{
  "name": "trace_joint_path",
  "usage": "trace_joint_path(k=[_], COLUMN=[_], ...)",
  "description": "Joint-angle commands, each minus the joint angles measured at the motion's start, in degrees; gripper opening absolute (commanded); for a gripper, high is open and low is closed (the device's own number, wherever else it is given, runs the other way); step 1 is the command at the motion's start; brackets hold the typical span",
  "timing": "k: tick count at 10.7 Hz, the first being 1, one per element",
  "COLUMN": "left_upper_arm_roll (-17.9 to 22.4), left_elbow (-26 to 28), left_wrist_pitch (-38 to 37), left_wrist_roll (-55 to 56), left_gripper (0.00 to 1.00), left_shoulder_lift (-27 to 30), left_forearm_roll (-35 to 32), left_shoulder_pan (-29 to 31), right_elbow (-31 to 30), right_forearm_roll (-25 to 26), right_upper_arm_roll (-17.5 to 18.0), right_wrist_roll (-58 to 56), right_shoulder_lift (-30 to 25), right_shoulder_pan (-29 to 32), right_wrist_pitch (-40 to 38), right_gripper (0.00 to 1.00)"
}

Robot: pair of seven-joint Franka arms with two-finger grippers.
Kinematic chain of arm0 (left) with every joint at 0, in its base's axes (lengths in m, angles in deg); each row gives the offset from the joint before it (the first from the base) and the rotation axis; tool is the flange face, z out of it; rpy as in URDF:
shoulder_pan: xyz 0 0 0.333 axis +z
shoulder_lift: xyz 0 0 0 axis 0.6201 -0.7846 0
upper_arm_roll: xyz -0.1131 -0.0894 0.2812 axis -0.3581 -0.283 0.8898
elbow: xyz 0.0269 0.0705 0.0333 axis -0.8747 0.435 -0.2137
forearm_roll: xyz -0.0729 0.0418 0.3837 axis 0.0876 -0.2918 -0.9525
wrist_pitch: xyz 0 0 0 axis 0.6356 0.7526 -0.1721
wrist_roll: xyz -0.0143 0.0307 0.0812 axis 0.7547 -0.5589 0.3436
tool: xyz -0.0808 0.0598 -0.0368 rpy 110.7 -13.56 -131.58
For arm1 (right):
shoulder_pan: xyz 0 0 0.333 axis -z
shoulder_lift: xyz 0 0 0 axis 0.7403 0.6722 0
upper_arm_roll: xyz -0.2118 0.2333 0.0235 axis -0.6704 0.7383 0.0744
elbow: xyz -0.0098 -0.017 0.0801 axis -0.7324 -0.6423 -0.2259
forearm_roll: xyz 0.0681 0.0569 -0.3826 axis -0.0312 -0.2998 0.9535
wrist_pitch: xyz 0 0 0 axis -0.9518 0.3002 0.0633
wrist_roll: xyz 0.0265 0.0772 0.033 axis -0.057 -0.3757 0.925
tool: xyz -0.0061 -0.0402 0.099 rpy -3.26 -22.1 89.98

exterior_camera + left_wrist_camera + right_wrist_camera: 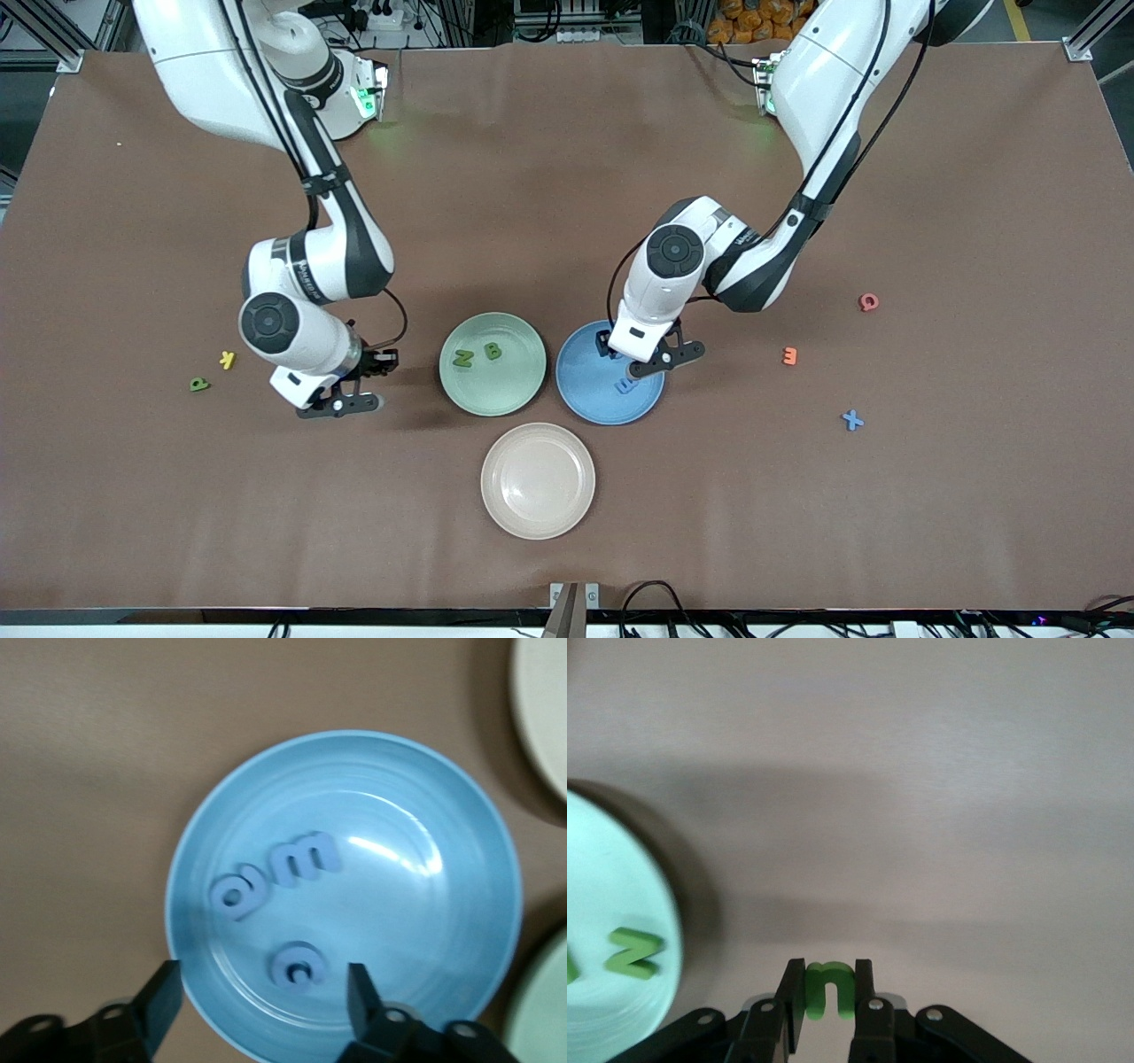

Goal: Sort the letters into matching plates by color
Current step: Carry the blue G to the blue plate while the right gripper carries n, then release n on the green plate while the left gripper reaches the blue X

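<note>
My left gripper [666, 359] hangs open over the blue plate [589, 390], its fingers [164, 997] wide apart with nothing between them. On that blue plate [399, 930] lie three blue letters [299, 963], one right under the gripper. My right gripper [341, 406] is shut on a green letter [830, 988] above the bare table, beside the mint green plate [496, 394] toward the right arm's end. That green plate [602, 904] holds two green letters [462, 358]. Loose on the table lie a blue X [852, 420] and another green letter [199, 384].
A cream plate [538, 514] sits nearer the front camera than the two coloured plates. A yellow letter [228, 359] lies by the loose green one. An orange letter [789, 356] and a red letter [869, 302] lie toward the left arm's end.
</note>
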Motion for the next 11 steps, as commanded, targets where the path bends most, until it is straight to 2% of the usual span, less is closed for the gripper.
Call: trace_joint_path(k=[1, 3, 9, 11], left_upper_arm_roll=[4.6, 6.6, 6.5, 6.3], left_elbow=[-0.9, -0.8, -0.8, -1.0], left_wrist_pitch=[-3.9, -5.4, -5.4, -4.8], left_wrist_roll=[-0.9, -8.5, -14.2, -21.1], left_gripper=[1.0, 1.0, 1.0, 1.0], left_shoulder_lift=[0.9, 0.9, 0.4, 0.1], left_forearm_roll=[-2.4, -2.4, -2.4, -1.7], left_shoulder_pan=[1.3, 4.8, 20.0, 24.7], right_elbow=[3.0, 4.5, 10.9, 11.8], right_forearm_roll=[0.8, 0.6, 0.6, 0.5], right_upper_arm_roll=[0.3, 0.3, 1.3, 1.4], right_wrist_roll=[0.0, 0.0, -0.2, -0.2], right_shoulder_lift=[0.3, 1.2, 6.1, 6.8], right_shoulder_pan=[-2.5, -4.5, -9.4, -10.7], right_wrist_pitch=[-1.5, -1.5, -1.5, -1.5], right_gripper=[0.22, 0.22, 0.23, 0.23])
